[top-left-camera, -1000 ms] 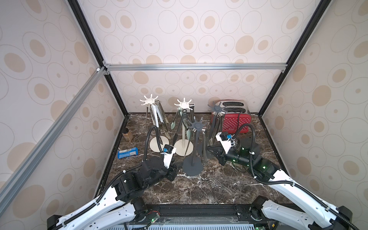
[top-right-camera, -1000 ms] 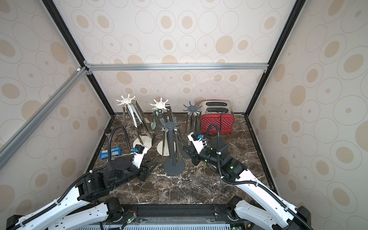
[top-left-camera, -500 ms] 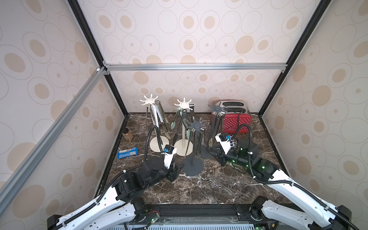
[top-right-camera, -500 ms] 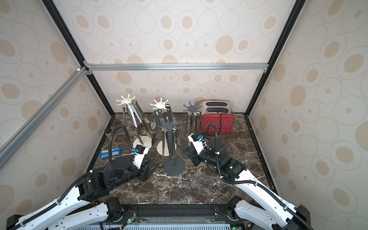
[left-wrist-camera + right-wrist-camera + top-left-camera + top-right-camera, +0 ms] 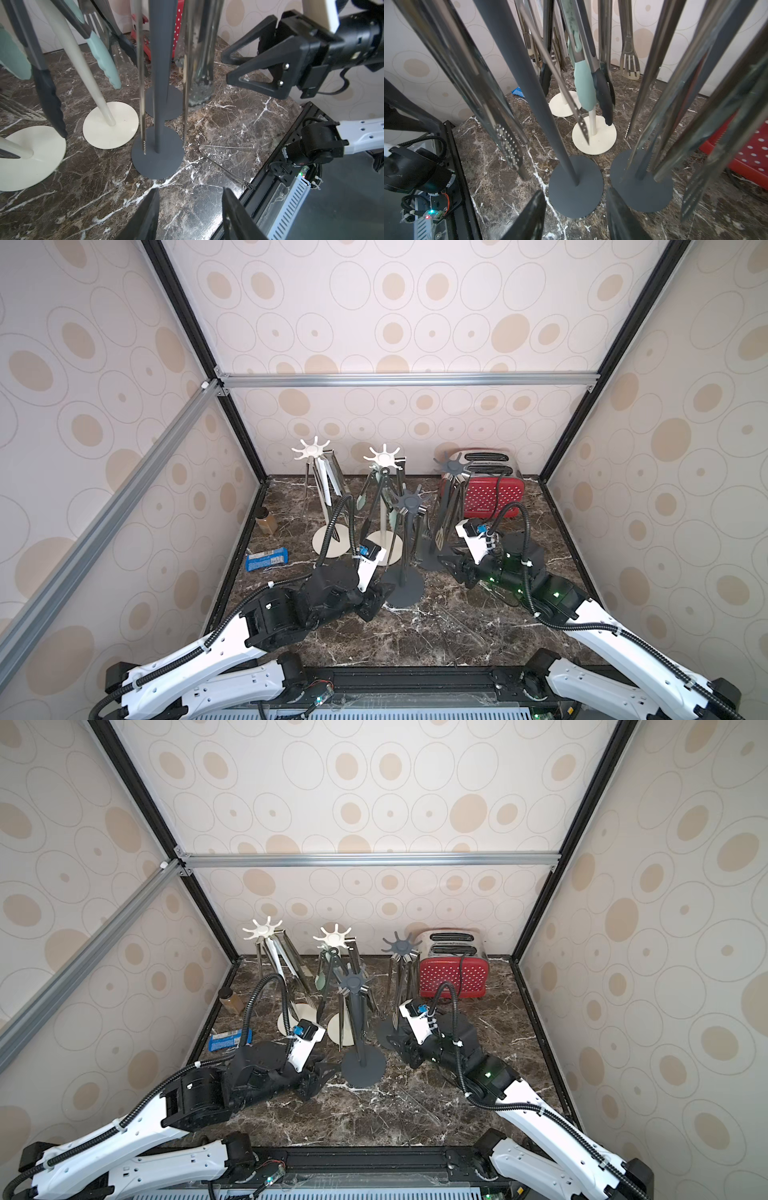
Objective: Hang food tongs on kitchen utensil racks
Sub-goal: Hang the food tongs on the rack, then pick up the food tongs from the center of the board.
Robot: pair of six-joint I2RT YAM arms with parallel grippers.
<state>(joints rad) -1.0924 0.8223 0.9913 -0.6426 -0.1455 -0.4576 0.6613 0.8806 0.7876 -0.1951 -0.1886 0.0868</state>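
Four kitchen utensil racks stand at the back: two cream-white ones and two dark grey ones. Steel, black-tipped and pale green-tipped food tongs hang from their hooks. One steel pair lies flat on the marble in front of the nearer grey rack. My left gripper hovers high at the left of that rack's base, open and empty. My right gripper is high at the base's right side, between the two grey bases, also open and empty.
A red toaster stands at the back right, behind the rear grey rack. A blue packet and a small brown jar lie by the left wall. The black front rail borders the marble table.
My right gripper's jaws have spread from nearly shut to open. Both arms and the racks stay almost where they were.
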